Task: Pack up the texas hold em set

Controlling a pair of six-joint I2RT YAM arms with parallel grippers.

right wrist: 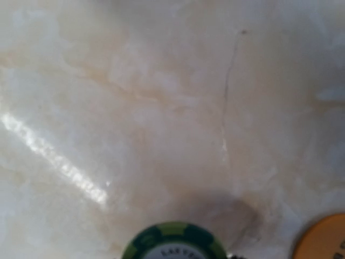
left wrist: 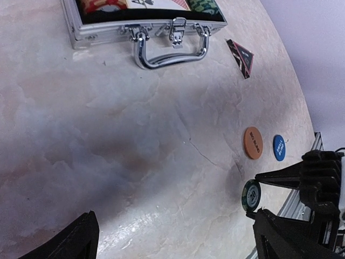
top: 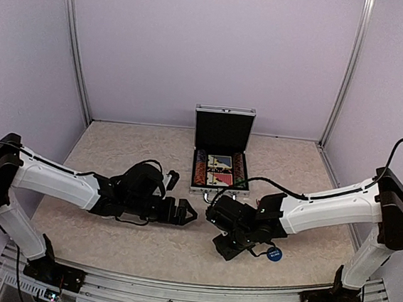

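Left gripper (top: 187,212) hovering low over the table (left wrist: 108,135), jaws spread wide. Right gripper (left wrist: 256,195) bracketing the green chip (left wrist: 250,196), one finger on each side; can't tell if it's clamping. Briefcase (top: 223,130) sitting open at back centre. Orange disc (left wrist: 253,142), blue disc (left wrist: 278,148) and triangular marker (left wrist: 241,56) lying loose outside it.

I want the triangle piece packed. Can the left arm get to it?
Probably yes. The left gripper is open, and its camera shows only bare table between it and the triangle piece, which lies flat beside the case handle.
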